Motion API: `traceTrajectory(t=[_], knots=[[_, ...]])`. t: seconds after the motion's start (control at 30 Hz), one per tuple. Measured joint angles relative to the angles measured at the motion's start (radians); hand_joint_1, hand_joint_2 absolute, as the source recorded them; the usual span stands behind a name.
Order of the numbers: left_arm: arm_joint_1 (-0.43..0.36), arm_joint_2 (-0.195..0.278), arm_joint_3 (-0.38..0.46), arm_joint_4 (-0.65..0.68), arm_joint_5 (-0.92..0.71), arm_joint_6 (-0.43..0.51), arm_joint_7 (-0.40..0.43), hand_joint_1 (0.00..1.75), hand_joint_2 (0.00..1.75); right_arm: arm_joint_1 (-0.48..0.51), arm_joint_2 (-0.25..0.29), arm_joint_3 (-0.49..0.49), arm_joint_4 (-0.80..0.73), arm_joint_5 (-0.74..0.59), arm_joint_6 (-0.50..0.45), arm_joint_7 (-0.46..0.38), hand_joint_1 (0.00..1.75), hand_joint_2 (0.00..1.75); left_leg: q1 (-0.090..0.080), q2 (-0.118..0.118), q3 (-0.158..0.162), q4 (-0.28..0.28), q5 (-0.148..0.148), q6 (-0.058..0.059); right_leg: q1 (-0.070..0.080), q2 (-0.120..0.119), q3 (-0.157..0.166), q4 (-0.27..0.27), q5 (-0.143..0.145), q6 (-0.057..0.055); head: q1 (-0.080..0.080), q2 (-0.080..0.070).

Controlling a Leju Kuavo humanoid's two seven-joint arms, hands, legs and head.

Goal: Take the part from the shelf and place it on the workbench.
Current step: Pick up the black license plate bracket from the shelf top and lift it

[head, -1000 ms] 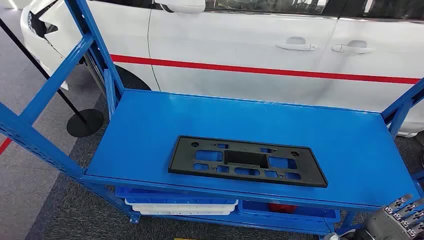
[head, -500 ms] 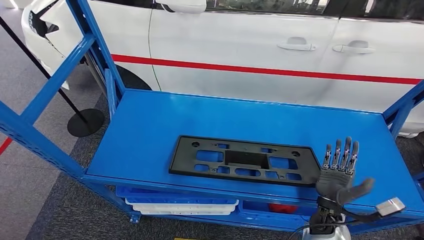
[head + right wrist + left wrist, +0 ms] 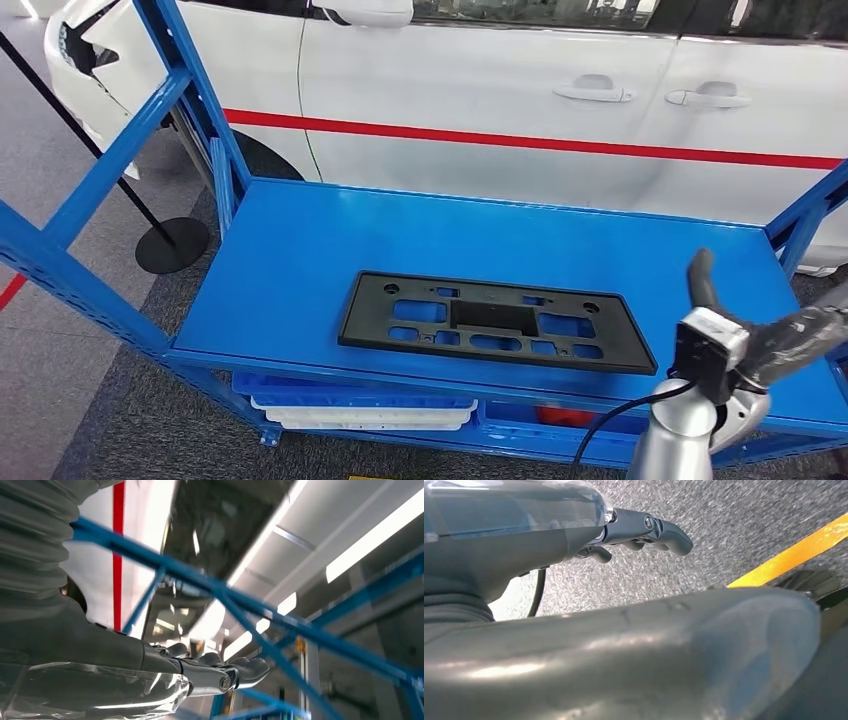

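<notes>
The part (image 3: pixel 495 322), a flat matte-black plastic frame with rectangular cut-outs and small round holes, lies on the smooth blue metal shelf (image 3: pixel 300 260), near its front edge. The right hand (image 3: pixel 765 335), dark and glossy, hangs over the shelf beyond the part's right end, apart from it, fingers loosely spread and holding nothing. The left hand (image 3: pixel 644 530) hangs over speckled grey carpet (image 3: pixel 734 525), fingers slightly curled, gripping nothing.

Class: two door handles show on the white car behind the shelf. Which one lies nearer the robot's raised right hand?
The rear door handle, the one further right. It sits almost straight beyond the right hand, while the other door handle lies further left.
</notes>
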Motion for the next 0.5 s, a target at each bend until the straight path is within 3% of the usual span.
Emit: traceTrajectory(t=[0.13,0.27,0.4,0.5], knots=[[0.001,0.000,0.000,0.000,-0.003,0.001,0.000,0.00,0.00,-0.065,0.009,-0.097,-0.080,0.029,0.000,0.001,0.00,1.75,0.000,0.001,0.000,0.000,0.000,0.000,0.000,0.002,0.000,0.000,0.000,0.000,0.000,0.000],[0.003,0.000,0.000,0.000,-0.008,0.010,0.001,0.00,0.00,-0.106,0.009,-0.153,-0.135,0.168,0.000,0.001,0.00,1.75,0.000,0.001,0.000,0.000,0.000,0.000,0.000,0.002,0.000,0.000,0.000,0.000,0.000,0.000],[0.002,0.000,0.000,0.000,-0.006,0.015,0.004,0.00,0.00,-0.095,-0.002,-0.128,-0.142,0.352,0.000,0.001,0.00,1.75,0.000,0.001,0.000,0.000,0.000,0.000,0.000,0.001,0.000,0.000,0.000,0.000,0.000,0.000],[0.001,0.000,-0.005,0.000,0.013,0.015,0.011,0.00,0.00,-0.059,-0.018,-0.047,-0.131,0.473,0.000,0.001,0.00,1.75,0.000,0.001,0.000,0.000,0.000,0.000,0.001,0.001,0.000,0.000,0.000,0.000,0.000,0.000]])
